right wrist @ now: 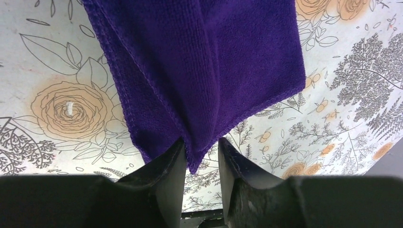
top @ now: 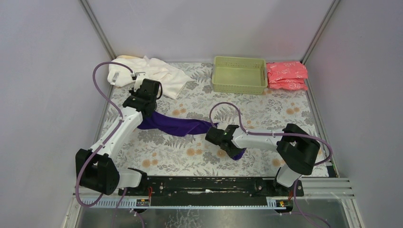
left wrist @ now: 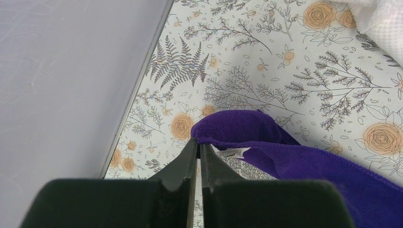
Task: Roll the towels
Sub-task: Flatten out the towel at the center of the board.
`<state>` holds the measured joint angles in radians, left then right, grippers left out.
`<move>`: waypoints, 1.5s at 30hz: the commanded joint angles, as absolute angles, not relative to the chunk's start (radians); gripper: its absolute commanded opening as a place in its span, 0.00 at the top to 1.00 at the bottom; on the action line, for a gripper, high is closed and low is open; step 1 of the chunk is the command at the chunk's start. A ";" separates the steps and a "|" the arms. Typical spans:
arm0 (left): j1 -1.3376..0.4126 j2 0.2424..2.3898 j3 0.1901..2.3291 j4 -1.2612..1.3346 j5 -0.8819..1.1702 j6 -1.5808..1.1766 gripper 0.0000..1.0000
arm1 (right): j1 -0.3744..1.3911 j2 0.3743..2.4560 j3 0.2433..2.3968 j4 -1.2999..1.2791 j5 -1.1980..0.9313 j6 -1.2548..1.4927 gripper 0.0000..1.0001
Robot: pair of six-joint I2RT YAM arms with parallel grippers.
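The dark purple towel [top: 176,126] is stretched in a band across the flowered table between my two grippers. My left gripper [top: 141,118] is shut on one corner hem of it, next to a small white label [left wrist: 230,153]; the left wrist view shows the jaws [left wrist: 199,142] pinched together on the purple towel [left wrist: 285,156]. My right gripper [top: 212,135] is at the other end. In the right wrist view its jaws [right wrist: 202,152] stand apart, with a corner of the purple towel [right wrist: 204,61] hanging loose between them. The white towel [top: 152,76] lies crumpled at the back left, with a pale yellow cloth [top: 124,59] behind it.
A light green basket [top: 237,59] stands at the back centre. Pink-red packets [top: 286,75] are stacked to its right. Grey walls close in the table on the left, back and right. The white towel's edge [left wrist: 382,23] shows in the left wrist view.
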<state>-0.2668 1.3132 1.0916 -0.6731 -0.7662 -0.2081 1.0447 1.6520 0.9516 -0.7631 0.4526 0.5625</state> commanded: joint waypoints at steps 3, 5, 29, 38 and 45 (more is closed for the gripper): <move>-0.255 1.322 1.104 -0.640 -0.775 -0.214 0.99 | 1.049 1.614 0.953 -0.769 0.431 0.554 0.77; -0.255 1.321 1.103 -0.640 -0.775 -0.215 0.99 | 1.049 1.598 0.964 -0.785 0.459 0.555 0.89; -0.185 1.243 1.471 -0.654 -0.752 -0.175 1.00 | 0.570 1.212 1.302 -0.604 0.908 0.129 1.00; -0.186 0.940 1.444 -0.713 -0.592 -0.207 1.00 | 0.569 0.841 1.224 -0.593 0.755 0.056 1.00; -0.186 0.823 1.423 -0.841 -0.513 -0.257 1.00 | 0.569 0.639 1.159 -0.661 0.605 0.044 1.00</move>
